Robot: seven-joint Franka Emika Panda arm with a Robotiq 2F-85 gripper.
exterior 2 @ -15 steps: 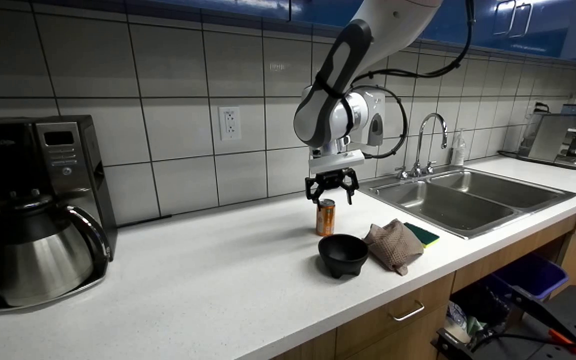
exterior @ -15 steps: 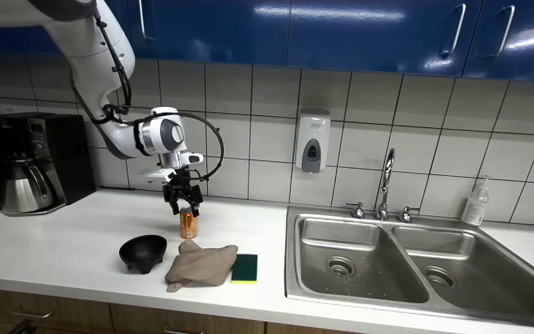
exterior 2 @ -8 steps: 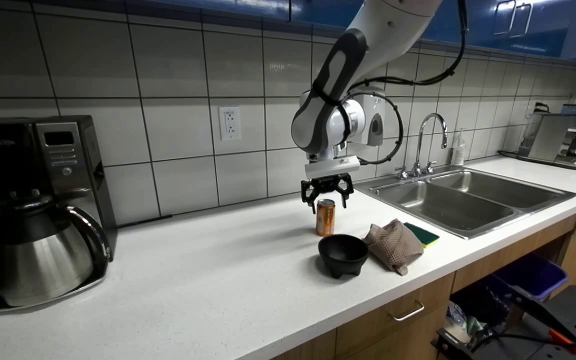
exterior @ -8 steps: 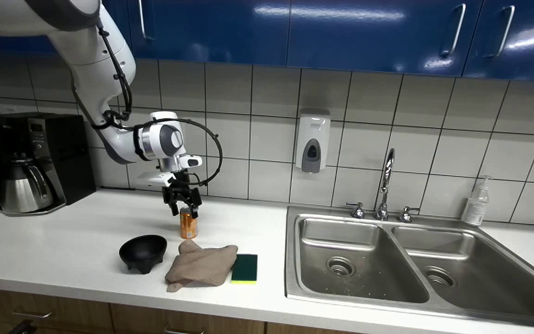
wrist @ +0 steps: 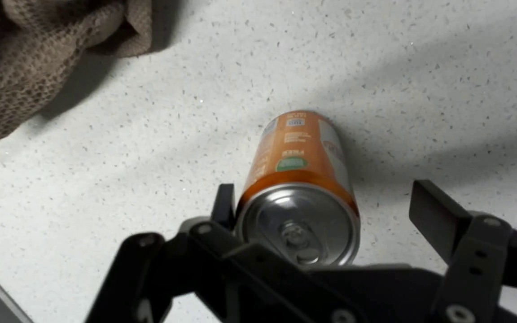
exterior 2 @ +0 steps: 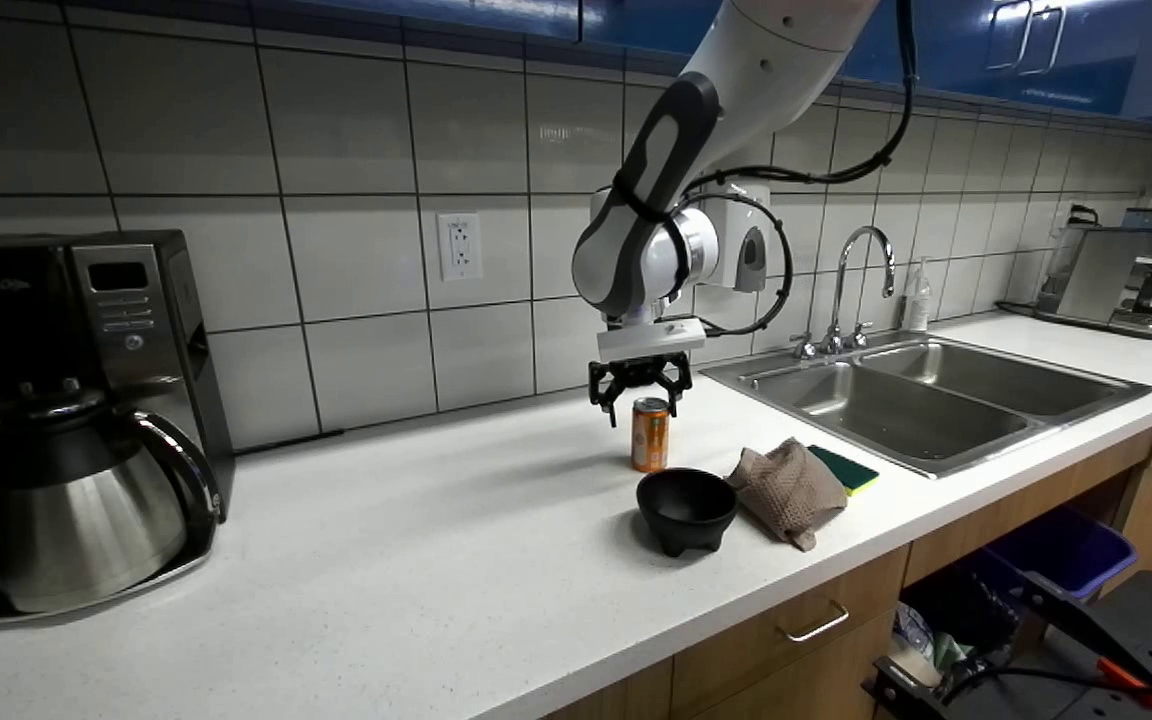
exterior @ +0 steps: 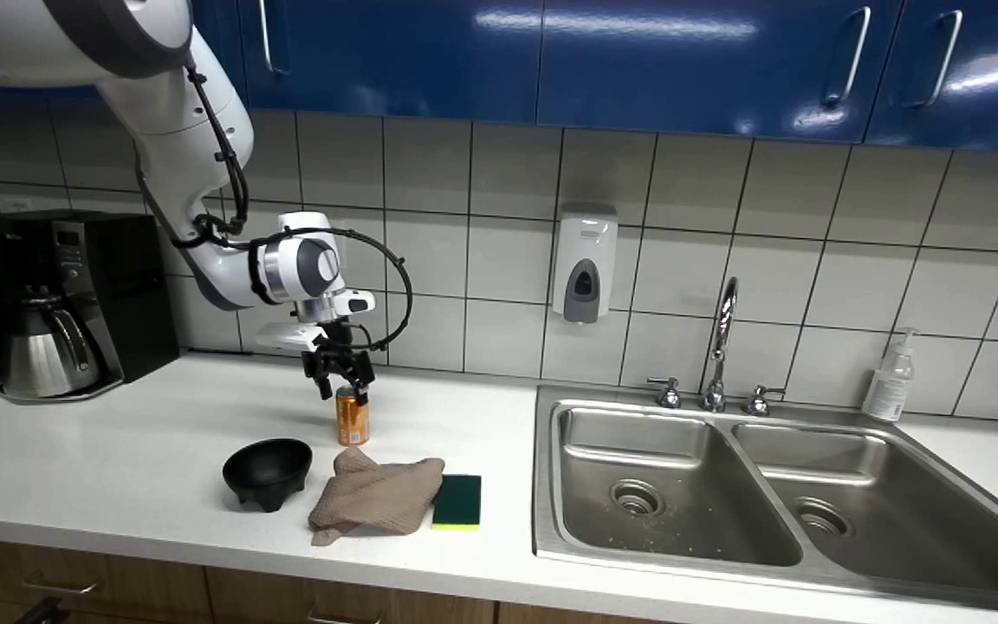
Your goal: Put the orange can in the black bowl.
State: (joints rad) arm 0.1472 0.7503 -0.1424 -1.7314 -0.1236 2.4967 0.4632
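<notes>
Showing "FREE" (inverted in the wrist view), the orange can [wrist: 298, 179] stands beneath the end effector [exterior 2: 643, 417] — fingers [wrist: 438, 220] apart.

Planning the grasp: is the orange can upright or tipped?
Upright: the orange can stands vertically on its base in both exterior views.

In an exterior view, we see glare on cabinets [exterior: 655, 74] at 1 o'clock; in the wrist view, soft shadow at 3 o'clock from the orange can [wrist: 298, 179].
</notes>
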